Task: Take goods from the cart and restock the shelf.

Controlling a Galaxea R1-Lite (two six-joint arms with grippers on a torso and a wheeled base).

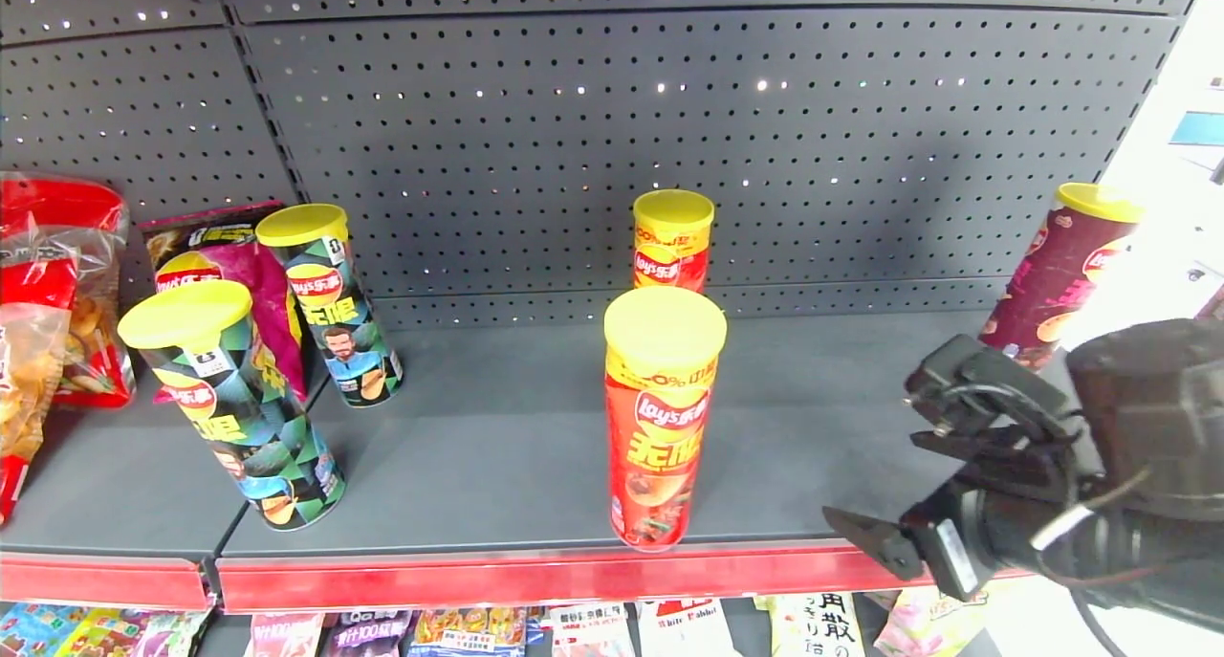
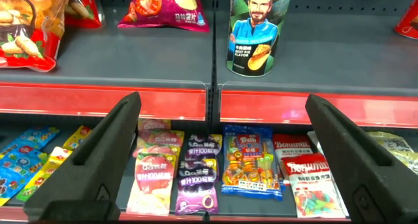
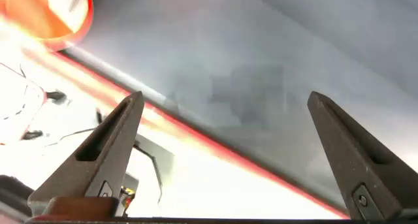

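Grey shelf [image 1: 841, 399] w/ red rail [image 1: 535, 576] is seen in head view. Front red can [image 1: 663, 418] is stood upright at the shelf's front edge, just behind the rail; rear red can [image 1: 672, 239] is set behind it by the pegboard. Two dark cans [image 1: 234, 404] are placed to the left, upright, w/ a purple bag [image 1: 244, 274] between them and a red bag [image 1: 48, 284] at far left. Maroon can [image 1: 1061, 274] is stood upright at far right. Right gripper [image 1: 880, 485] is held low by the rail, to the right of the front red can and apart from it, nothing carried.

Left wrist view: left gripper [image 2: 222, 103] is spread wide and empty, aimed at the rail [image 2: 313, 106]. One dark can [image 2: 253, 31] is seen on the shelf above the rail, candy packs [image 2: 248, 162] on the level below.

Right wrist view: right gripper [image 3: 225, 96] is spread wide, nothing gripped; bare shelf [image 3: 274, 74] and rail [image 3: 215, 145] are seen past it. A red-orange blur [image 3: 46, 12] at the edge is prob. the front red can, not certain.

Step judged: between items, w/ a can set down and let go, both arms free. Next move calls for the arm to be backed off w/o clipping the front red can, then another item to be fetched from the cart and placed in the open space on the shelf.
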